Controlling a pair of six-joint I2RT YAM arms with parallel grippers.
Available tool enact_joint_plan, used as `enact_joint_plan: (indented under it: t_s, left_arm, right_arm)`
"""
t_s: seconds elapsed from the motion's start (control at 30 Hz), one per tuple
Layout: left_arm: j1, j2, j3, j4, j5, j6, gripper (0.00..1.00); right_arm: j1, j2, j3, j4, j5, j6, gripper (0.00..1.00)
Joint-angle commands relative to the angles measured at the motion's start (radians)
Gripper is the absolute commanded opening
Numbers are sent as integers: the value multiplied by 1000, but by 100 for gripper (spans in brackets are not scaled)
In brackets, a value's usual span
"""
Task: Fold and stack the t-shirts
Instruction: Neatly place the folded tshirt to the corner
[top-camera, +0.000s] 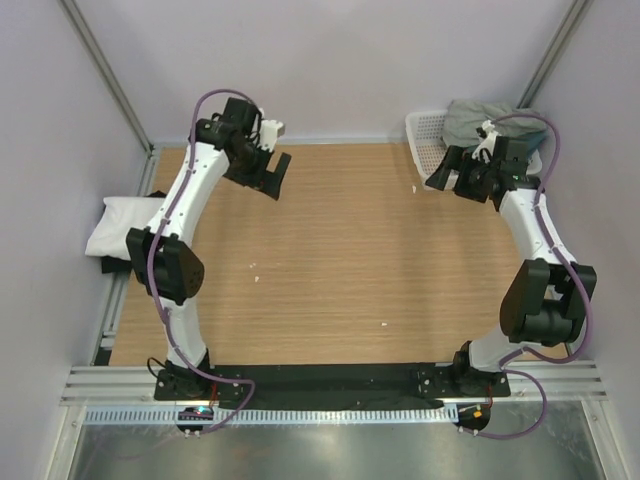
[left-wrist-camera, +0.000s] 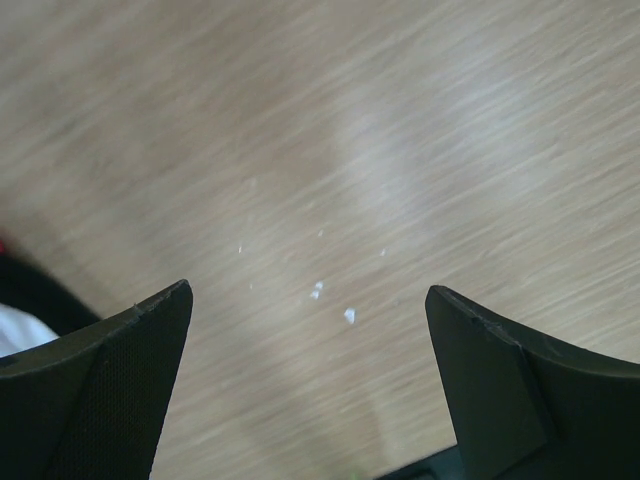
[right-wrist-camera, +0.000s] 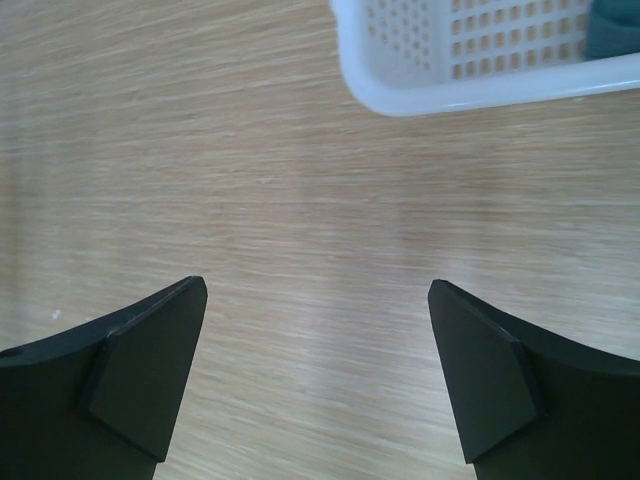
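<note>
The left gripper (top-camera: 268, 170) hung over the far left of the wooden table (top-camera: 340, 250). Its jaws were spread wide, with only bare wood and a few white specks (left-wrist-camera: 348, 316) below them. The right gripper (top-camera: 447, 168) hung at the far right, just beside the white lattice basket (top-camera: 422, 128), jaws likewise spread and holding nothing. A folded white t-shirt (top-camera: 122, 222) lay at the table's left edge, overhanging it. A grey-green t-shirt (top-camera: 478, 115) lay bunched in the basket, where teal cloth (right-wrist-camera: 612, 30) also showed.
</note>
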Motion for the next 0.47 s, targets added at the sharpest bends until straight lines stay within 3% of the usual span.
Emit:
enact_joint_plan:
  t_s: [0.0, 0.13, 0.2, 0.43]
  left_arm:
    - [-45, 15, 110, 79, 9, -60, 100]
    - [-97, 46, 94, 66, 48, -84, 100]
    - [-126, 26, 63, 67, 36, -61, 100]
    - [-275, 17, 49, 118, -226, -24, 100]
  right_arm:
    - [-6, 11, 157, -167, 188, -73, 100]
    - [-6, 82, 289, -439, 441, -41, 100]
    - [-6, 62, 309, -475, 544, -45, 100]
    - [-6, -114, 222, -473, 529, -18, 100]
